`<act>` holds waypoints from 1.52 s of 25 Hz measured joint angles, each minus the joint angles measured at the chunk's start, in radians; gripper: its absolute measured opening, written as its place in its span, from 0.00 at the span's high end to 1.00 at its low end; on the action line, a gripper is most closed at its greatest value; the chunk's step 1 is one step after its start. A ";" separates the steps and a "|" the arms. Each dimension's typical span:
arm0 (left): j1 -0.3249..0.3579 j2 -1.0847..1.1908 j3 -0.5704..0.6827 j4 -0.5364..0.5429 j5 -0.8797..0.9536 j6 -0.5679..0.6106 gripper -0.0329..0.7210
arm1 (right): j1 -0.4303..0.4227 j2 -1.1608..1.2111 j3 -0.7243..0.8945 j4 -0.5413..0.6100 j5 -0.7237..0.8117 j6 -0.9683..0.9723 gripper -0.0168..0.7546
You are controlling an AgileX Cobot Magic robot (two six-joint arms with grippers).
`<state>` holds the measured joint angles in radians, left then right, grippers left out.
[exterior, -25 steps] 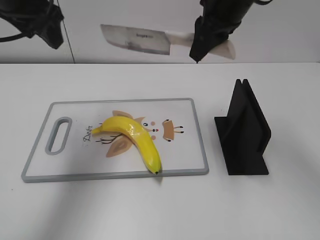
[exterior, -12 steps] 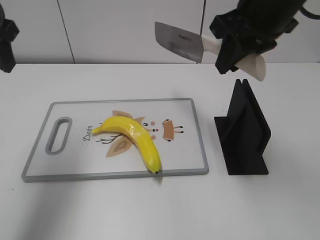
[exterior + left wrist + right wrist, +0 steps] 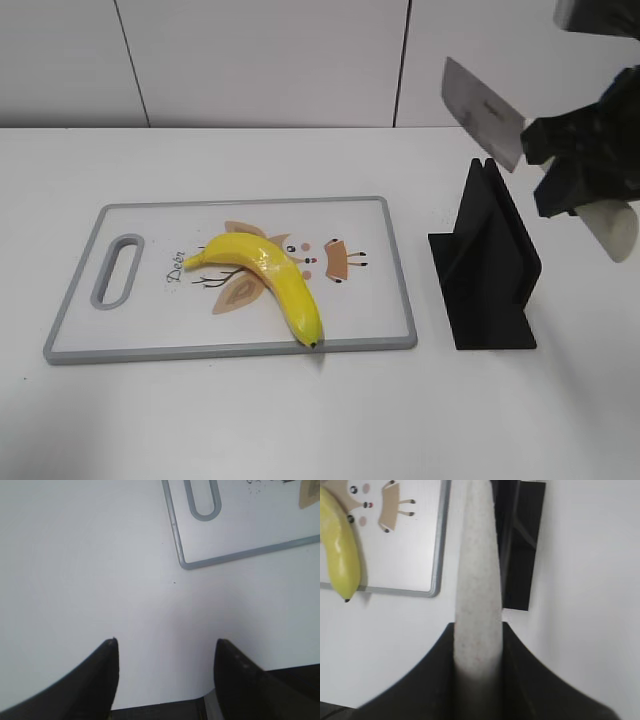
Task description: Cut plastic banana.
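Right hand clamped on cleaver handle, blade held high over black knife stand. Left hand apart, empty, above bare worktop. Plastic banana whole on cutting board, dark tip overhanging near edge. Risk: glossy banana rolling off under a slanted blade.

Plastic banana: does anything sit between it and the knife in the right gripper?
Yes. The black knife stand stands between the right gripper, holding the knife above it, and the plastic banana on the cutting board.
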<state>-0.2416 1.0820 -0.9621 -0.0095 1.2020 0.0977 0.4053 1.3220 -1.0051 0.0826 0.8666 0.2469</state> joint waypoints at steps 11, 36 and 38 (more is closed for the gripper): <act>0.000 -0.486 0.278 0.000 -0.041 0.000 0.21 | -0.001 -0.037 0.089 -0.070 -0.038 0.118 0.76; 0.000 -1.088 0.474 -0.004 -0.106 0.000 0.24 | -0.001 0.124 0.089 -0.054 -0.075 0.096 0.76; 0.000 -1.088 0.474 -0.004 -0.109 0.000 0.24 | -0.001 0.134 0.089 -0.047 -0.066 0.096 0.76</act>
<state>-0.2416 -0.0056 -0.4885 -0.0136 1.0925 0.0977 0.4045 1.4559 -0.9158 0.0358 0.8003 0.3431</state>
